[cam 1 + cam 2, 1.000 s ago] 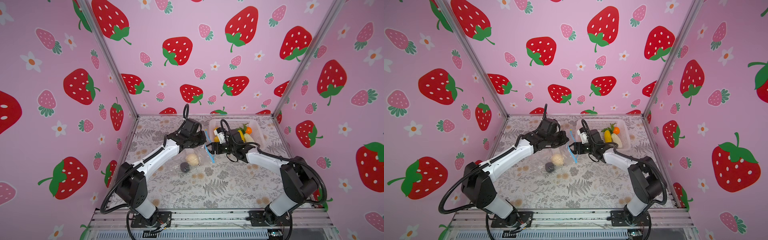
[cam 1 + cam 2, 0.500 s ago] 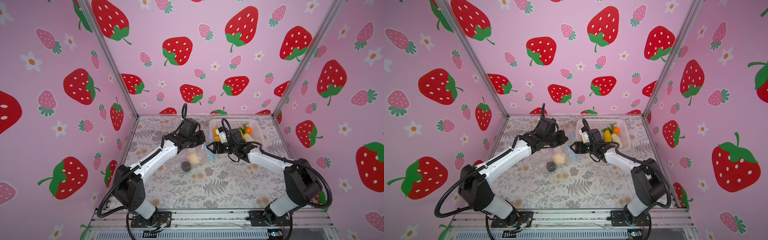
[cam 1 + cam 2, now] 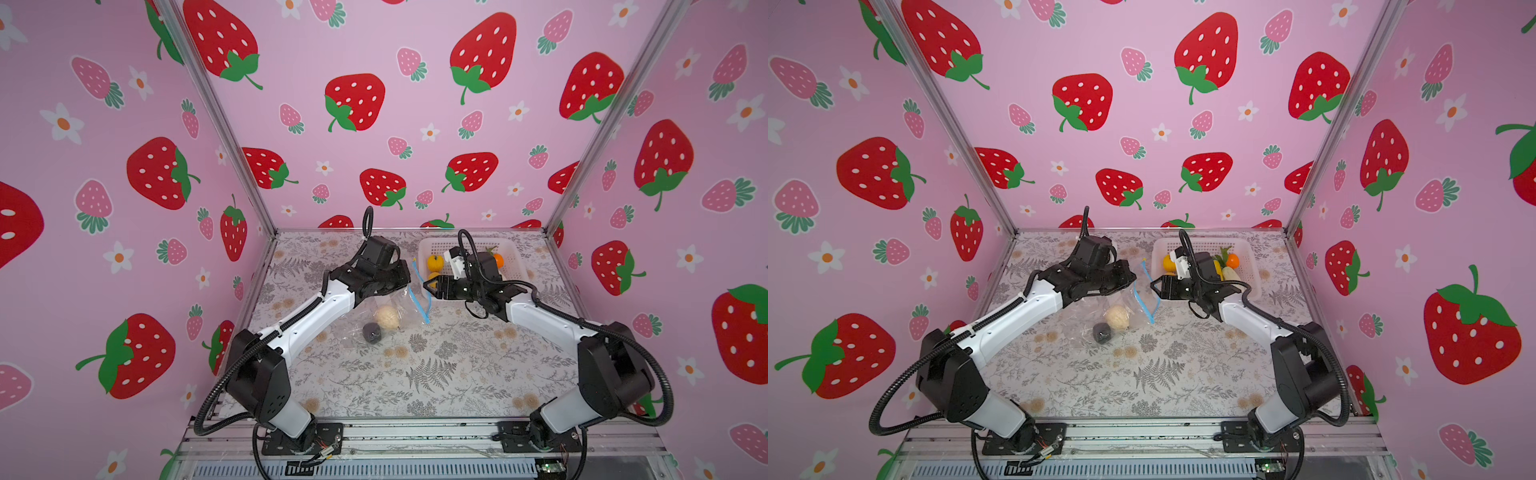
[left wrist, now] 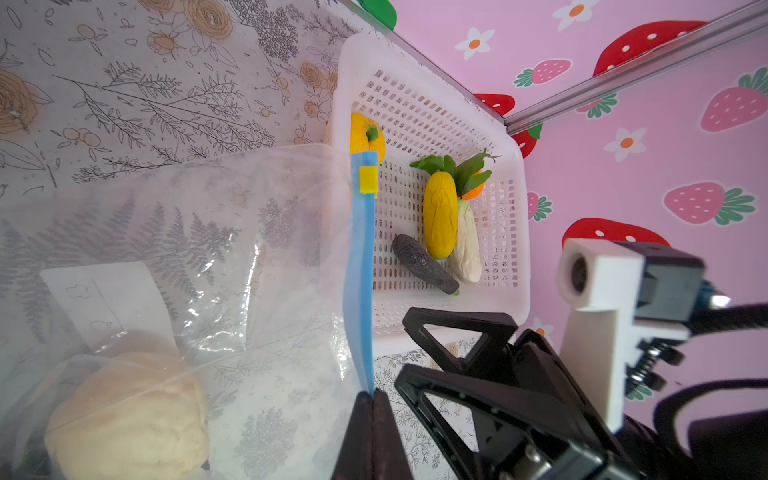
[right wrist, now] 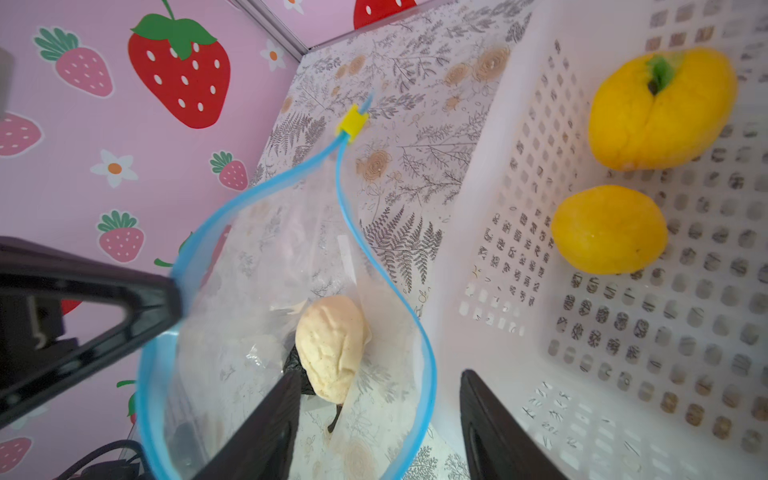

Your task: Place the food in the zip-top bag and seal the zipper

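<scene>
One bag (image 4: 199, 232), clear crinkled plastic, lies near the middle of the counter (image 3: 415, 374) toward its far edge, mouth turned to the basket (image 4: 419, 79) at the far right corner. Contents: one cream piece (image 5: 332, 345) and one dark piece (image 3: 372, 331). Its zipper (image 4: 360, 270) is a blue strip, unsealed and gaping, with a yellow slider (image 5: 352, 120) at one end. The left end effector (image 4: 371, 401) is clamped tight on one lip of the zipper, holding it up. The right end effector (image 5: 379, 376) has its jaws apart, one finger apparently inside the mouth and one outside, the other lip between them, nothing gripped. Change over the last second is slight: the right end effector has shifted a little at the mouth, the left has kept its pinch, and the contents are the same. Reading: probably a second hold to spread the mouth, with loading barely begun. Still in the basket: large yellow fruit (image 5: 660, 108), smaller yellow fruit (image 5: 609, 230), yellow cob (image 4: 439, 216), white piece (image 4: 467, 249), long dark piece (image 4: 424, 264), orange piece (image 3: 1232, 260), greens (image 4: 440, 164). Surface: grey-and-tan floral covering. Room: pink walls (image 3: 374, 50) printed with strawberries.
</scene>
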Motion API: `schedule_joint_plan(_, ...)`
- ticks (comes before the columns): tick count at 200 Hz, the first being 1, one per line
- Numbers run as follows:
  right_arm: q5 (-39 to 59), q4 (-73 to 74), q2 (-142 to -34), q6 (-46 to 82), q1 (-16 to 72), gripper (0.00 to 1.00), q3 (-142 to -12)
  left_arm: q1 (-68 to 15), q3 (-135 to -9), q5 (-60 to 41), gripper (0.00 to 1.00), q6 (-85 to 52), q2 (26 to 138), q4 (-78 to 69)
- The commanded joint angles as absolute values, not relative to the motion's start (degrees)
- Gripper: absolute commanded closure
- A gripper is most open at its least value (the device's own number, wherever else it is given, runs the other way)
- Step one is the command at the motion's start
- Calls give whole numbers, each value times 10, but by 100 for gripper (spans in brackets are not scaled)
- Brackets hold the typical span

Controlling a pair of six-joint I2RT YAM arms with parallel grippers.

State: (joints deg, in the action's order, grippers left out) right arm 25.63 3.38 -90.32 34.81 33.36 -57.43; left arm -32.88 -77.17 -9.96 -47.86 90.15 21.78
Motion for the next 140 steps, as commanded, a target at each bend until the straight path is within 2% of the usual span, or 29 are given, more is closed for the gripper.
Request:
schedule_joint_plan(1, 278, 31, -919, 362, 333, 42, -563, -326, -766, -97, 100, -483, 882, 214)
schedule_joint_plan(34, 290, 42, -932, 365, 333, 48, -561, -326, -766, -93, 100, -481, 871, 217)
schedule_joint_plan(71, 309, 60, -940, 370, 335, 64, -564, -326, -766, -90, 100, -481, 860, 220)
schedule_joint_plan(111, 320, 67, -941, 374, 339, 77, -571, -327, -766, -86, 100, -479, 852, 225)
schedule_joint_plan(140, 321, 65, -928, 374, 340, 81, -578, -326, -763, -82, 100, -477, 845, 231)
